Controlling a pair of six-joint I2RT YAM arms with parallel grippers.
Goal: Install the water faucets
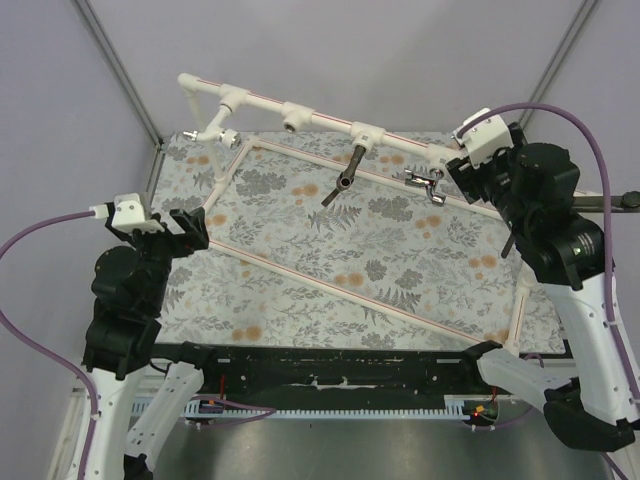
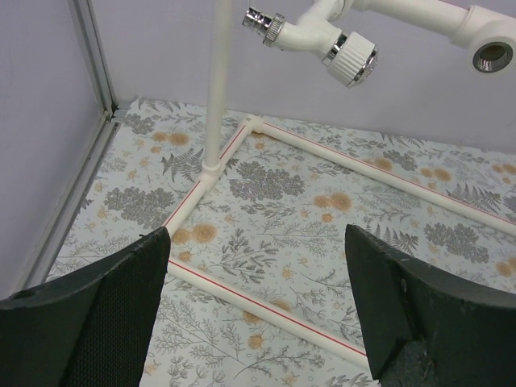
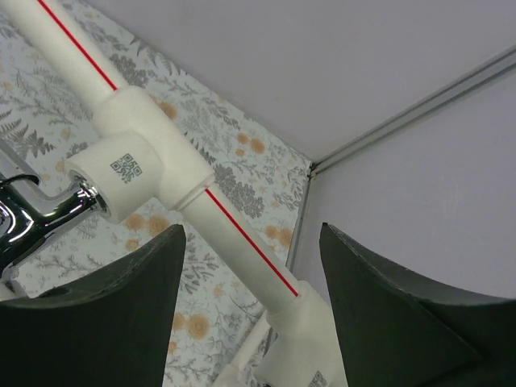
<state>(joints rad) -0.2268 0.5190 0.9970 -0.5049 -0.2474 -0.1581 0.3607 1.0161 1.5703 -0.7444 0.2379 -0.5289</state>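
Observation:
A white plastic faucet (image 1: 214,131) with a round knob sits in the left tee of the raised pipe; it also shows in the left wrist view (image 2: 322,36), above and beyond my fingers. A shiny chrome faucet (image 1: 428,183) with a lever sits at the right tee (image 3: 133,161); its chrome body (image 3: 36,216) shows at the left edge of the right wrist view. My left gripper (image 1: 193,226) (image 2: 258,242) is open and empty over the mat. My right gripper (image 1: 463,172) (image 3: 252,238) is open, its jaws on either side of the raised pipe (image 3: 242,234) just right of that tee, not touching it.
A dark metal tap (image 1: 344,176) hangs from the middle-right tee. An empty tee socket (image 1: 292,121) (image 2: 492,56) faces forward between the taps. The white pipe frame's floor rails (image 1: 330,290) (image 2: 266,302) cross the flowered mat. Grey walls close in at the back, left and right.

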